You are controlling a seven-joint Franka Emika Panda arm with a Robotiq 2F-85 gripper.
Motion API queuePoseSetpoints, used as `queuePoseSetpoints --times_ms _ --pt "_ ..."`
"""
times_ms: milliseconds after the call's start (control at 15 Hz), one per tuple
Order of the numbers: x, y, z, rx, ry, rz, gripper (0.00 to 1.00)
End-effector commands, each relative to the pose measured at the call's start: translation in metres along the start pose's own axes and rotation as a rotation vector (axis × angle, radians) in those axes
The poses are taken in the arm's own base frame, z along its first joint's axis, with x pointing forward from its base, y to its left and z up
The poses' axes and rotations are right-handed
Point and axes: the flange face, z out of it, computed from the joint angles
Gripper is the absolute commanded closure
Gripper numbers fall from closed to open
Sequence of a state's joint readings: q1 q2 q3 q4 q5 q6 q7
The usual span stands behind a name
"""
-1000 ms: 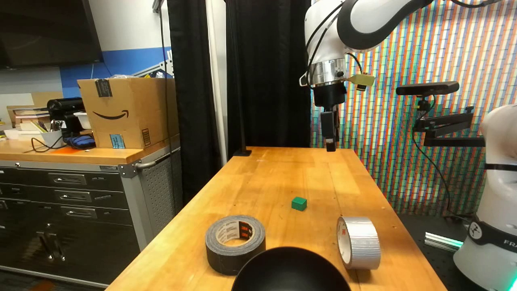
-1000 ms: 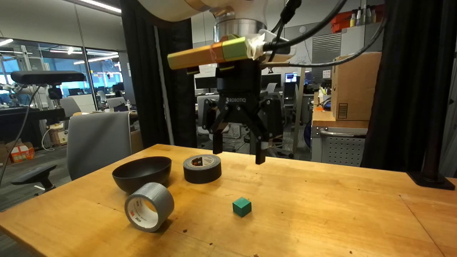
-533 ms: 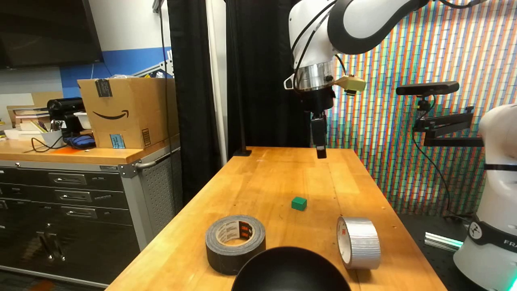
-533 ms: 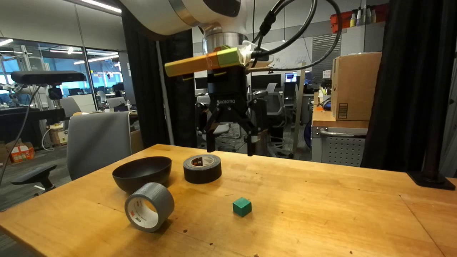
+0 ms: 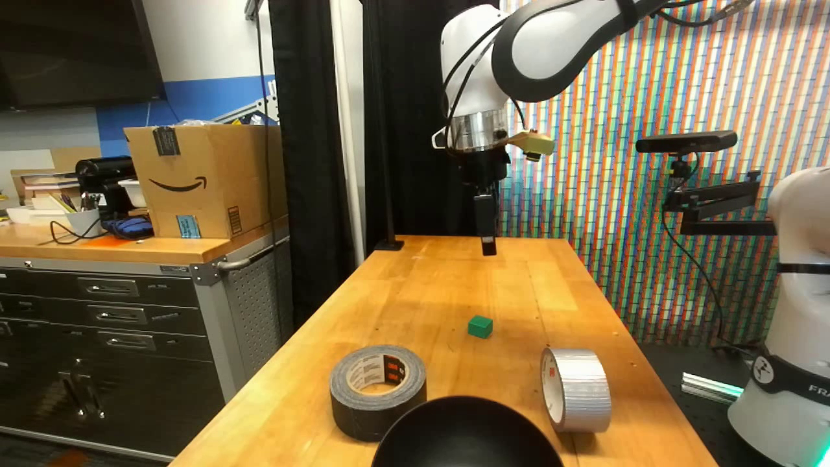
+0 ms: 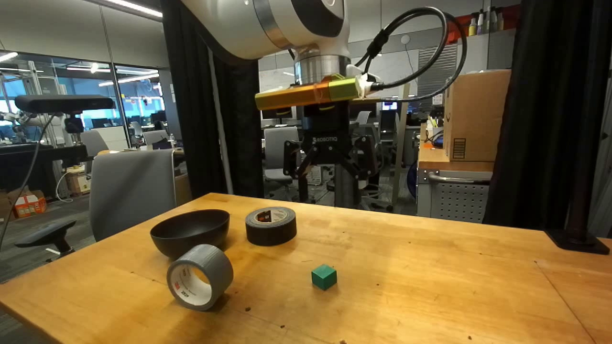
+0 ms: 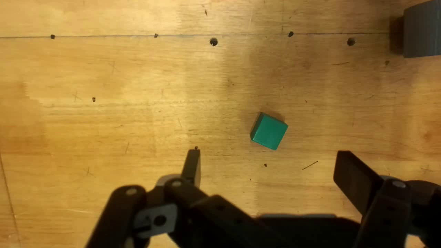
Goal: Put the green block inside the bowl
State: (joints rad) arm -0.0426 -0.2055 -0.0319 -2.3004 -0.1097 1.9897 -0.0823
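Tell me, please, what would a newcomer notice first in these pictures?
Probably the green block, bright on the wooden table above which the open gripper hangs. In an exterior view, a multicoloured striped wall stands at the right. The black bowl sits near the silver tape roll.

White arm (image 5: 545, 45), silver collar (image 6: 321, 69), looping black cables (image 6: 377, 43), black end effector (image 7: 268, 155) lettered ROBOTIQ

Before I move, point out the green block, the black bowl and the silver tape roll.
Green block (image 7: 269, 132): in the wrist view, on its top face.
Black bowl (image 6: 190, 241): in an exterior view, on its outer wall below the rim.
Silver tape roll (image 5: 584, 392): in an exterior view, on its curved outer side.
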Motion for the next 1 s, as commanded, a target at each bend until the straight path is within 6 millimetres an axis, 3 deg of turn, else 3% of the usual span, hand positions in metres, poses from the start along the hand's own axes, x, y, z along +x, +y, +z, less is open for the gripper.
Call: queuePoseSetpoints --times_ms 0,467,933 --pt "0.021 -0.001 -0.002 -0.027 -0.005 0.006 0.00" --pt "0.025 -0.020 0.018 -0.110 -0.040 0.032 0.00" --pt "0.025 0.004 0.053 -0.058 -0.090 0.030 0.00"
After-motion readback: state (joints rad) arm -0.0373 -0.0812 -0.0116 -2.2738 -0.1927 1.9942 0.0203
